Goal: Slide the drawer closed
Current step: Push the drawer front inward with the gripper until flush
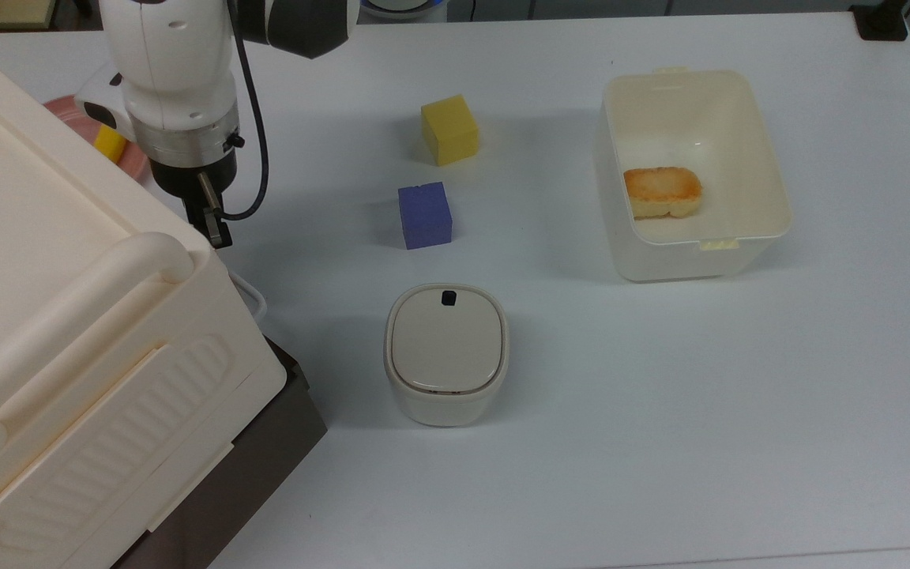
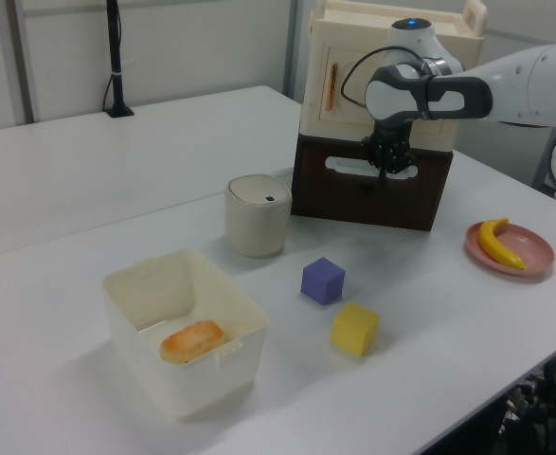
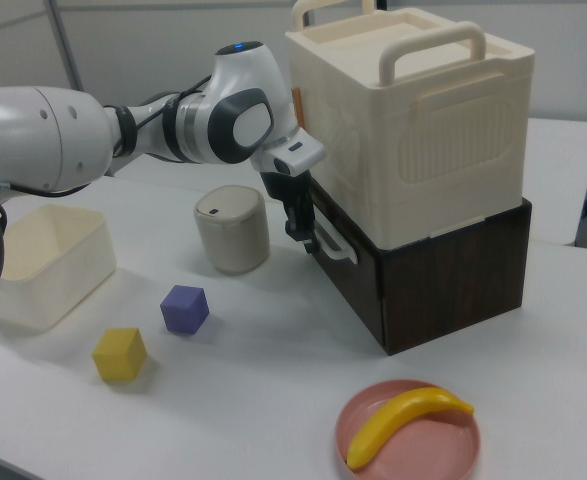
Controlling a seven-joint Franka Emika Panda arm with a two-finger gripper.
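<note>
The dark-brown drawer (image 3: 365,279) sits at the base of the cream cabinet (image 3: 423,130), its front about flush with the body above it. Its white loop handle (image 3: 331,241) sticks out from the front. My gripper (image 3: 300,229) is shut and points down against the drawer front at the handle. In the left view the gripper (image 2: 388,169) hangs before the drawer front (image 2: 370,197), in front of the handle (image 2: 349,171). From the top view the gripper (image 1: 214,227) stands at the cabinet's (image 1: 68,332) far corner, and the handle (image 1: 254,297) peeks out beneath the edge.
A lidded cream canister (image 1: 445,352) stands close to the drawer front. A purple cube (image 1: 424,215) and a yellow cube (image 1: 449,129) lie beyond it. An open cream bin (image 1: 771,229) holds a bread piece (image 1: 662,191). A pink plate (image 3: 373,455) carries a banana (image 3: 405,420).
</note>
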